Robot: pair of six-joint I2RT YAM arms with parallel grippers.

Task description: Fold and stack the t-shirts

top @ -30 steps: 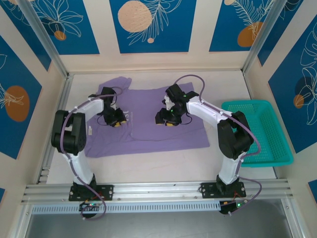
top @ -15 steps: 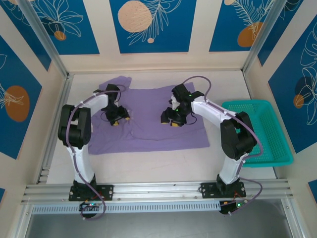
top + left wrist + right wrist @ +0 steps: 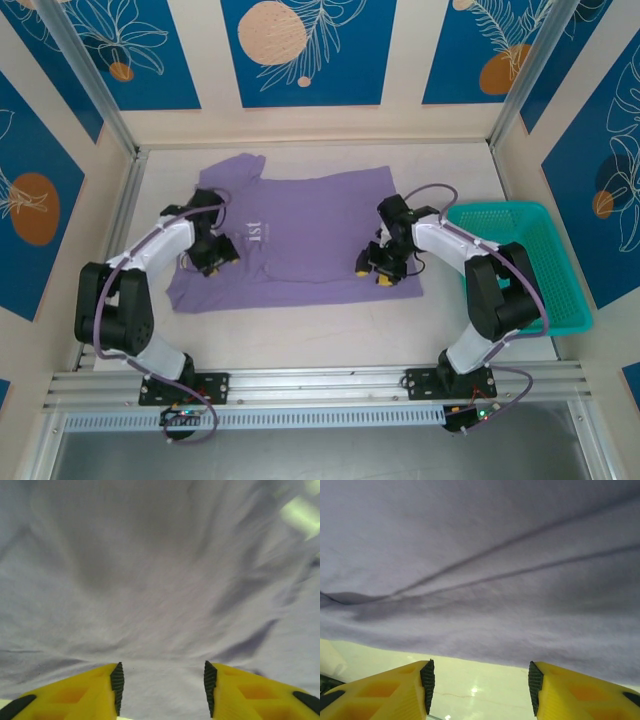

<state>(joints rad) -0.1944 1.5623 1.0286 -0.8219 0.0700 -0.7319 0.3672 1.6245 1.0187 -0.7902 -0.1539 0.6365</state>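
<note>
Left pincer (image 3: 214,262) and right pincer (image 3: 373,276) had drawn back to the near hem of the t-shirt (image 3: 300,235), both spread open. A teal basket (image 3: 562,322) sat right of the t-shirt.

Left arm (image 3: 160,240) and right arm (image 3: 445,237): white shells, black joints, purple cables (image 3: 432,190)
Yellow fingers (image 3: 70,695) with black ribbed pads (image 3: 117,685)

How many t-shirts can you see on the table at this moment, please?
1. The purple t-shirt lies spread flat mid-table, left of the teal basket; a second one beneath it cannot be ruled out.
</note>
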